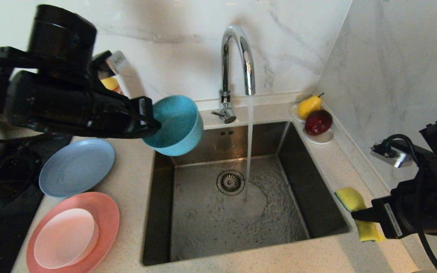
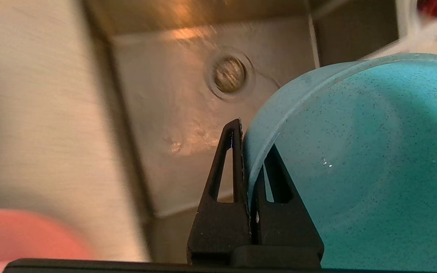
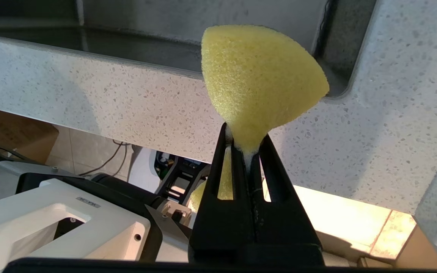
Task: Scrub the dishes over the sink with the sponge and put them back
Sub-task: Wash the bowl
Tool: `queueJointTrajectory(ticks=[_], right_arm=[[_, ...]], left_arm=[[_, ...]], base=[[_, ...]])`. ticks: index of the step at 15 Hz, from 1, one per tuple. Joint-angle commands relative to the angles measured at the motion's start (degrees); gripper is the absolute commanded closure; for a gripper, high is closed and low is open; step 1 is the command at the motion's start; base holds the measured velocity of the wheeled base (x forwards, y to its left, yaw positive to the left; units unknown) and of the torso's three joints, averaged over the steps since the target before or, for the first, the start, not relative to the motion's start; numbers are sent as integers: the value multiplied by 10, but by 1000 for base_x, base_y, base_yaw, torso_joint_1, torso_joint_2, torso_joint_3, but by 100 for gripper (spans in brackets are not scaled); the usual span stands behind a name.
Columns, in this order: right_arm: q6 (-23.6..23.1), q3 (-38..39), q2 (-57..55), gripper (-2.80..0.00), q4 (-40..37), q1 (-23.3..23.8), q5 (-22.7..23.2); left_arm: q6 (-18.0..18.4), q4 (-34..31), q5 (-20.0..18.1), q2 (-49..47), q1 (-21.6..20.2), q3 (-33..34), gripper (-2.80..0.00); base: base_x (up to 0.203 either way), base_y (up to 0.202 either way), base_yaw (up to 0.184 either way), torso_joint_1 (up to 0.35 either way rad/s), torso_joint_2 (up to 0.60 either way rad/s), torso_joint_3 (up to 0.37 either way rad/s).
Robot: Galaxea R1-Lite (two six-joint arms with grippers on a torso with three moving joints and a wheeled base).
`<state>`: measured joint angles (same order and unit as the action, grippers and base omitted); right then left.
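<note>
Left gripper (image 2: 247, 151) jaws are clamped on the rim of the teal bowl (image 1: 176, 125), one finger inside, one outside; bowl's held tilted over the far-left corner of the sink (image 1: 157, 212). Right gripper (image 3: 246, 146) jaws are pinched tight on the sponge (image 3: 258, 76), which is squished w/ its yellow end fanned out past the tips, at the sink's near-right corner above the counter (image 1: 309, 258).

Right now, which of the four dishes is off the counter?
The teal bowl: the left gripper pinches its rim, tilted above the sink. The grey-blue plate, salmon plate and pale bowl lie on the counter.
</note>
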<state>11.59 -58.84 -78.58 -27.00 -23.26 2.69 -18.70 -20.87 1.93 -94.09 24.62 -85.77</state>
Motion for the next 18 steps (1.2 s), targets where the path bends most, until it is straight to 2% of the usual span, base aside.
queueJointTrajectory(ticks=[1,5,10,14,16,18], right_arm=[[1,4,11,0,-2,2,0],[2,9,13,0,-2,14,2],[1,9,24,0,-2,14,2],[0,8,30,0,-2,13,2],[0,7,29,0,-2,13,2],[0,8,26,0,-1,13,2]], left_arm=[[-28,23,28,-79,50,0,0],[-71,97,89,-172,89,-8,0],[-123,105,109,-265,113,-67,0],[-136,105,114,-309,120,-119,0],[-137,102,138,-332,124,-150,0],[-138,100,144,-345,129,-169,0]], base=[[0,0,0,0,0,0],[0,0,0,0,0,0],[0,0,0,0,0,0],[0,0,0,0,0,0],[0,0,0,0,0,0],[0,0,0,0,0,0]])
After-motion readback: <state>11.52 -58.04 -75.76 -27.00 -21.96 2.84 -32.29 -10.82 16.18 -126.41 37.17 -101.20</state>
